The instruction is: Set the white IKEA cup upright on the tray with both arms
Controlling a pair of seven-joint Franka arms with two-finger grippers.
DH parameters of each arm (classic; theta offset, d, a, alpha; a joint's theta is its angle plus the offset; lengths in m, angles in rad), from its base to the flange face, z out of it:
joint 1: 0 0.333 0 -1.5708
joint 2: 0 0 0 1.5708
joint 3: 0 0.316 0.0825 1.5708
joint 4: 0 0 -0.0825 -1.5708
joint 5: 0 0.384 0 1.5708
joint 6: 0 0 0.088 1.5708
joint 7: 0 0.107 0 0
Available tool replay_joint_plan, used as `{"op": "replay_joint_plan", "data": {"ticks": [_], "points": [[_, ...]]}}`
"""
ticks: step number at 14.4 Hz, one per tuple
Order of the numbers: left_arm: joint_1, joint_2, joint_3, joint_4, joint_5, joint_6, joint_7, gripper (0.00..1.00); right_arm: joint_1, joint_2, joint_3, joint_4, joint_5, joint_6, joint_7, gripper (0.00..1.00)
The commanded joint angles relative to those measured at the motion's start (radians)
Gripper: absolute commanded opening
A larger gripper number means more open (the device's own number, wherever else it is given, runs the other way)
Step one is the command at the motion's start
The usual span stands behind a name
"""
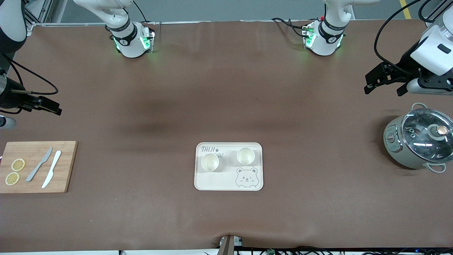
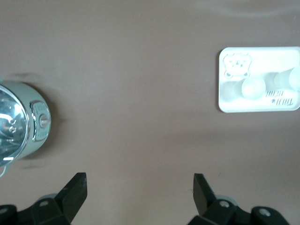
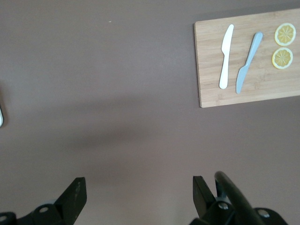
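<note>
Cream plastic marks the tray (image 1: 228,166), low in the middle of the front view, and two white cups (image 1: 210,162) (image 1: 245,156) already stand upright on it, mouths up, side by side across its upper half above the bear face drawing. One cup sits toward the right arm's end, partly over the lettering; the other sits toward the left arm's end and slightly farther from the front camera.

Both grippers are well apart from the tray. The left gripper (image 1: 384,85) hangs at the right edge of the frame, over bare table near the grey pot (image 1: 417,141), its fingers spread with nothing between them. The right gripper (image 1: 46,105) hangs at the left edge, over bare table beside the wooden cutting board (image 1: 67,166) with its knives and lemon slices, fingers likewise apart and empty (its wrist view shows only brown cloth between them).

Judged from this, the placing looks finished: each cup lies inward from its arm, along the table's length, neither arm clearly nearer.
</note>
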Motion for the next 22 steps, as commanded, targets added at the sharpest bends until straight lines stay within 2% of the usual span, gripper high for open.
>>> {"op": "replay_joint_plan", "data": {"ticks": [1,3,7,12,15,22], "points": [[-0.002,-0.003,-0.028,0.014,0.097,-0.058,0.030,1.00,-0.072,-0.025,0.012,-0.009,0.013,-0.029,-0.123,1.00],[0.001,-0.003,-0.056,0.014,0.135,-0.078,0.060,1.00,-0.076,-0.025,0.012,-0.011,0.020,-0.040,-0.120,1.00],[0.002,-0.001,-0.056,0.014,0.135,-0.090,0.065,1.00,-0.070,-0.037,0.012,-0.015,0.054,-0.067,-0.077,1.00],[0.007,-0.001,-0.053,0.014,0.114,-0.106,0.140,1.00,-0.069,-0.037,0.015,-0.031,0.054,-0.063,-0.075,1.00],[0.010,-0.001,-0.043,0.014,0.039,-0.104,0.131,1.00,-0.063,-0.037,0.017,-0.031,0.054,-0.063,-0.075,1.00],[0.009,-0.001,-0.045,0.014,0.047,-0.104,0.128,1.00,-0.061,-0.037,0.017,-0.031,0.054,-0.061,-0.075,1.00]]}}
